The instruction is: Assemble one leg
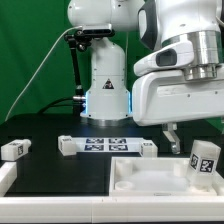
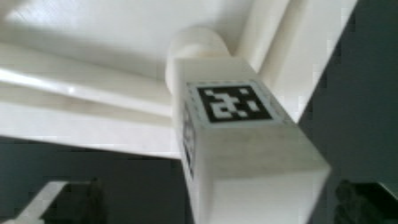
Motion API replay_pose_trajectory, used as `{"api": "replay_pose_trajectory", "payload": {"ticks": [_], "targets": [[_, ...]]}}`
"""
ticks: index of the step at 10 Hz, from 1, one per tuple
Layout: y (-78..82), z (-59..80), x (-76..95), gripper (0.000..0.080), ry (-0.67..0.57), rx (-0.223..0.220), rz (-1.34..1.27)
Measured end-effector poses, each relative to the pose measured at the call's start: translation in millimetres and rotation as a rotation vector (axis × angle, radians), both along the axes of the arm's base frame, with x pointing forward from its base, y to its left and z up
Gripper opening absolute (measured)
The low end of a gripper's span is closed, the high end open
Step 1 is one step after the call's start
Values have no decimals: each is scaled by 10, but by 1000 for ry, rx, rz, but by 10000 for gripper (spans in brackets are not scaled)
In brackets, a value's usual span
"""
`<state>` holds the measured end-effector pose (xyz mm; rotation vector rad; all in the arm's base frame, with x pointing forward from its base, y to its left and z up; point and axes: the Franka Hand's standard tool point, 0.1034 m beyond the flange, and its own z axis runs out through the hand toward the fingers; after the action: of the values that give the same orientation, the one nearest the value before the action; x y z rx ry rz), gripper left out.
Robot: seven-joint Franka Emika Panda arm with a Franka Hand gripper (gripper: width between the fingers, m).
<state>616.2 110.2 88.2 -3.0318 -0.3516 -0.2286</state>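
Note:
A leg (image 2: 240,120), a short white block with a black-and-white tag, stands between my gripper's fingers in the wrist view, its far end against the white panel (image 2: 80,90). My gripper (image 2: 214,208) is open. One dark finger (image 2: 63,200) stands clear of the leg and the other (image 2: 365,200) is close beside it. In the exterior view this leg (image 1: 205,160) stands tilted at the right end of the panel (image 1: 140,180), below my gripper (image 1: 190,140). A second leg (image 1: 12,150) lies on the black table at the far left.
The marker board (image 1: 105,146) lies on the table behind the panel. The robot base (image 1: 105,90) stands at the back, with a black stand and cables (image 1: 75,60) beside it. The arm's big white link (image 1: 180,70) fills the upper right.

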Motion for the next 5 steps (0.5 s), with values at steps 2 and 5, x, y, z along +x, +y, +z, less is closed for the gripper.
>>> {"api": "replay_pose_trajectory", "payload": {"ticks": [2, 5], "targets": [[15, 39, 20, 649, 186, -8, 15], [31, 25, 75, 649, 221, -7, 16]]}}
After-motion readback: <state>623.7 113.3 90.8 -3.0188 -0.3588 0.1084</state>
